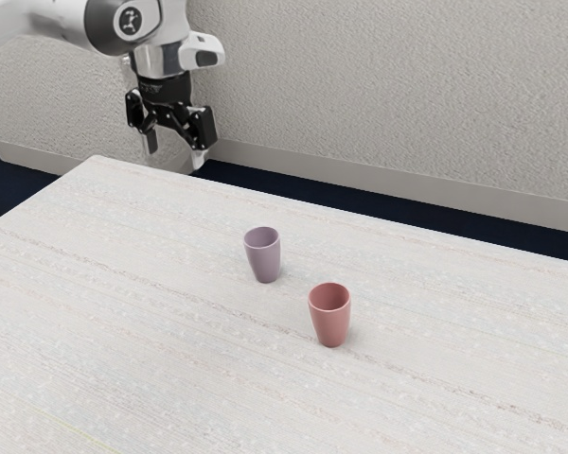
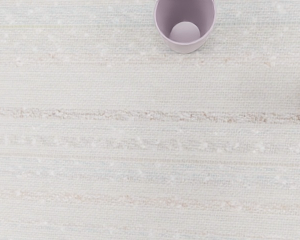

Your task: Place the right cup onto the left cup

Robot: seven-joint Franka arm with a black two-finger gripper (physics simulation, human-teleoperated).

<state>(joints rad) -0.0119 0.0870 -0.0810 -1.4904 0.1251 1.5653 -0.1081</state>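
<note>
Since both cups stand apart on the desk and nothing is held, the step in hand looks to be the approach, ahead of any grasp. The hand (image 1: 175,157) hangs above the desk (image 1: 151,331), a pale, streaked surface with a woven look, its two black-mounted fingers spread with nothing between them, well apart from either cup. The dusty-pink, tapered, round cup (image 1: 330,322), seemingly of smooth plastic or ceramic, stands upright toward the exterior view's right; by its place relative to the arm, it is most likely the right cup, the one to be moved. Near it, but not touching, the muted purple cup (image 1: 264,258) of similar tapered shape and smooth make also stands upright, mouth up, and would serve as the left cup, the target. The next move calls for carrying the spread hand past the purple cup, centring it over the pink one and lowering it so the fingers can close on the wall or rim. With the two standing so near each other, a low path might knock the purple cup. Afterward the pink cup would need lifting above the purple rim and lowering upright, its narrower base centred on the mouth; off-centre, it could catch and tip both.
</note>
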